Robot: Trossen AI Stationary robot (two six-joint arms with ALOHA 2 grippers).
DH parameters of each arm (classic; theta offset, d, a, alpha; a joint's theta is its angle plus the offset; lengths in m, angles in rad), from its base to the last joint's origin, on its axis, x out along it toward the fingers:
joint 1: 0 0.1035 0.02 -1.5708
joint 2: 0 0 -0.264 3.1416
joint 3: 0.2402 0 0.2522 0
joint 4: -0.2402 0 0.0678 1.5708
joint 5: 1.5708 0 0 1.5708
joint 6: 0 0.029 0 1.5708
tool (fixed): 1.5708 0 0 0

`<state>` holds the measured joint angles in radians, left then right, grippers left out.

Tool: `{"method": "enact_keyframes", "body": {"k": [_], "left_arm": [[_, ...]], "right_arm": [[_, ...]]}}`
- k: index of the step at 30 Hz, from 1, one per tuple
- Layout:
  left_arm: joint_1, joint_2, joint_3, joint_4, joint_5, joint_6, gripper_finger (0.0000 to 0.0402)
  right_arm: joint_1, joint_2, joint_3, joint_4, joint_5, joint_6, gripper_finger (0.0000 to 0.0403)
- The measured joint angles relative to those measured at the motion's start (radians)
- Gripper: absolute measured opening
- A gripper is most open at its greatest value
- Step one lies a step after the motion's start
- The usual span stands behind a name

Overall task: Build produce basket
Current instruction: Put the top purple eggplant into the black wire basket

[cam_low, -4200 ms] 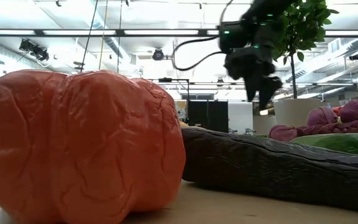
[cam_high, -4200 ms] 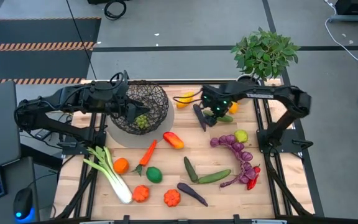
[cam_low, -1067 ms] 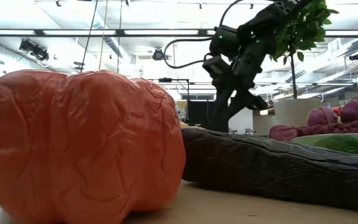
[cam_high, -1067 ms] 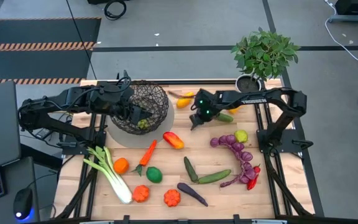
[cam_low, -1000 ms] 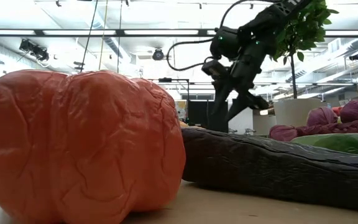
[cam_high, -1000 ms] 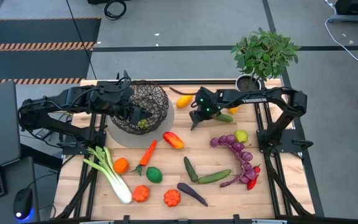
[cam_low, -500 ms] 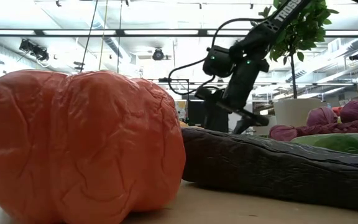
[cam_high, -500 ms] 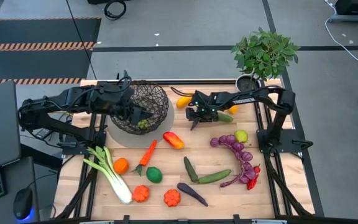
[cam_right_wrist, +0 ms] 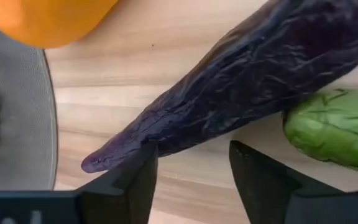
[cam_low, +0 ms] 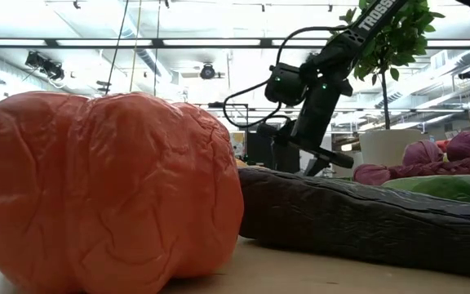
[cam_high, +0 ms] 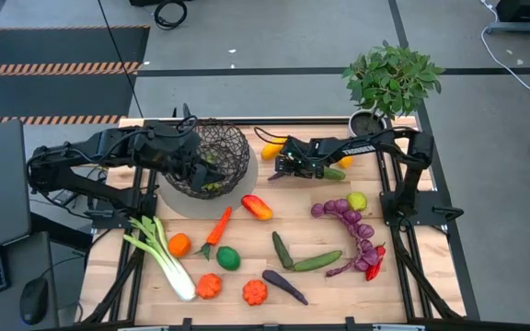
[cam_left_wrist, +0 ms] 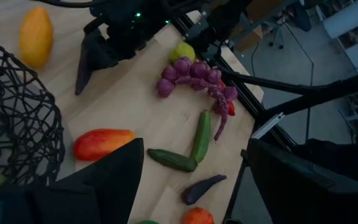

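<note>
Purple aubergine (cam_right_wrist: 241, 93) fills the right wrist view between the right end effector's (cam_right_wrist: 191, 180) spread fingers.

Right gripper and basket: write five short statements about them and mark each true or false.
1. The right gripper is open over a purple aubergine. True.
2. The aubergine lies inside the basket. False: it lies on the table.
3. A green cucumber touches the aubergine. True.
4. The left gripper is far from the basket. False: it is at the basket.
5. The basket is tipped upside down. False: it sits upright.
</note>
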<state>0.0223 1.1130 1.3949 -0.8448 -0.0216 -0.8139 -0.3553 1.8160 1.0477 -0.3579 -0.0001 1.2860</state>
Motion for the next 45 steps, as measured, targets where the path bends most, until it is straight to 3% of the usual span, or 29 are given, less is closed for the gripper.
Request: {"method": "enact_keyframes", "body": {"k": [8,14,20,28,40,45], "left_arm": [[0.0,0.0,0.0,0.001,0.0,-0.014,0.0293],[0.0,0.0,0.0,0.002,-0.025,-0.038,0.0293],[0.0,0.0,0.0,0.003,-0.062,-0.038,0.0293],[0.0,0.0,0.0,0.005,-0.065,-0.055,0.0293],[0.0,0.0,0.0,0.009,-0.141,-0.131,0.0293],[0.0,0.0,0.0,0.01,-0.161,-0.175,0.0293]], "right_arm": [[-0.017,-0.017,0.0,0.069,-0.128,-0.071,0.0176],[-0.024,-0.113,0.0,0.005,-0.245,-0.342,0.0175],[-0.041,-0.235,0.0,-0.153,-0.183,-0.73,0.0175],[-0.103,-0.308,0.0,-0.201,-0.025,-1.222,0.0185],[-0.151,-0.247,0.0,-0.172,-0.083,-1.577,0.0269],[-0.172,-0.213,0.001,-0.157,-0.098,-1.652,0.0277]]}}
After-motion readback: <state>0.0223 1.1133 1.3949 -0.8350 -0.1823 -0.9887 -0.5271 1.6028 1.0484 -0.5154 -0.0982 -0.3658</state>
